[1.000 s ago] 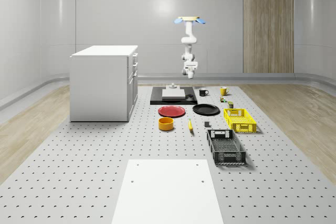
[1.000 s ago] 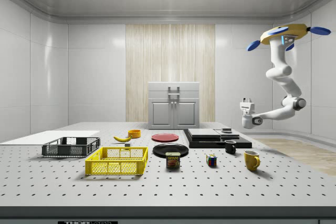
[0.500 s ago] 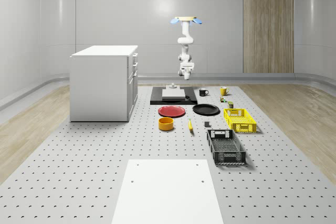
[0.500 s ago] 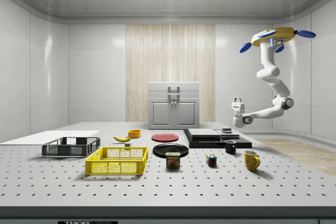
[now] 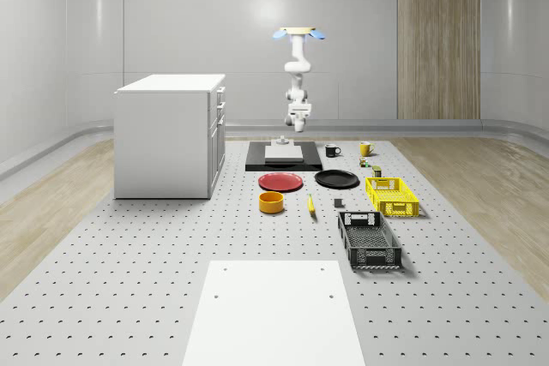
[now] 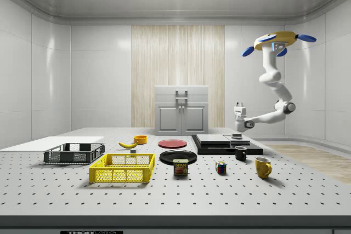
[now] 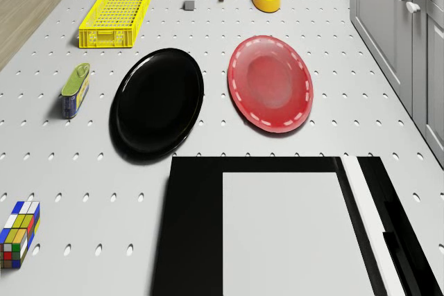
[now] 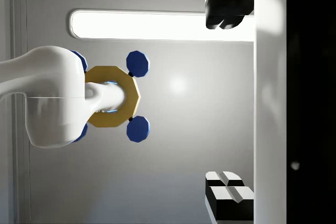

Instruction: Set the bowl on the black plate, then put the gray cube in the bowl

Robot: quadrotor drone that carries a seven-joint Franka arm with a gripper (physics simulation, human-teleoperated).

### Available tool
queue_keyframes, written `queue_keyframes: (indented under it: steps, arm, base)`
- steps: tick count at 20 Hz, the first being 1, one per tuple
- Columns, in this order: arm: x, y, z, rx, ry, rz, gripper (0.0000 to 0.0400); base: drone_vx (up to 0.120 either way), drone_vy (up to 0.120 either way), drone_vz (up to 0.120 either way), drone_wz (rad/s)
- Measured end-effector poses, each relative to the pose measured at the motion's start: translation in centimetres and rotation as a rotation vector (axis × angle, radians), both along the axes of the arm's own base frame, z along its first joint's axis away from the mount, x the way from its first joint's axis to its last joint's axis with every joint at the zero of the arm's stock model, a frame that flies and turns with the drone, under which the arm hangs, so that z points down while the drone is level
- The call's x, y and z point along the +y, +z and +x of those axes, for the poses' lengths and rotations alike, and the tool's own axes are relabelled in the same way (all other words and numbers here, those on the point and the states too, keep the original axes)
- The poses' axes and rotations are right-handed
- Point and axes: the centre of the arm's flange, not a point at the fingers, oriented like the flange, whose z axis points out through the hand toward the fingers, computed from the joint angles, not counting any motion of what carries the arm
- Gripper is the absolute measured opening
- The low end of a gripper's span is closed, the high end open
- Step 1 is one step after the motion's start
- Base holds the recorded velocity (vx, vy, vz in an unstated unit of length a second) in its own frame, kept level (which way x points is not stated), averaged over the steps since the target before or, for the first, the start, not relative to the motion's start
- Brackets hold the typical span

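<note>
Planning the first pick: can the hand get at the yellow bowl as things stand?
Probably not yet. The hand is held high over the black slab, pointing upward, under the hovering drone. The bowl sits open beyond the red plate, nothing covering it.

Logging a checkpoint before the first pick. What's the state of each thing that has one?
drone: hovering, off the table
claw: open, empty, pointing up
bowl: upright, empty, on the table
black plate: nothing on it
gray cube: on the table, outside the bowl
cabinet: shut
yellow crate: empty
</note>
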Motion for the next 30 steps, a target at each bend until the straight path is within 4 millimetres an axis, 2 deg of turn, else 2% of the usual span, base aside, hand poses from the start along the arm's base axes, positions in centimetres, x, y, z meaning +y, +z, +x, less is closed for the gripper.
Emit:
queue_keyframes:
  steps: [11, 18, 21, 24, 27, 30]
  arm:
    - [0.9, -0.1, -0.1, -0.008, -0.002, -0.093, 0.0400]
    - [3.3, -0.6, -0.1, -0.013, -0.009, -0.339, 0.0400]
    - [5.3, -1.7, -0.1, -0.014, -0.014, -0.564, 0.0400]
    - [7.7, -4.0, 0.0, -0.015, -0.023, -0.908, 0.0400]
    - [9.6, -8.3, 0.1, -0.013, -0.036, -1.375, 0.0400]
    - [9.1, -13.3, 0.3, -0.010, -0.051, -1.891, 0.0400]
  base:
    - [0.120, -0.116, 0.000, 0.000]
    - [0.120, -0.017, 0.000, 0.000]
    - [0.120, 0.000, 0.000, 0.000]
    - [0.120, 0.000, 0.000, 0.000]
    - [0.120, 0.000, 0.000, 0.000]
    - [0.120, 0.000, -0.067, 0.000]
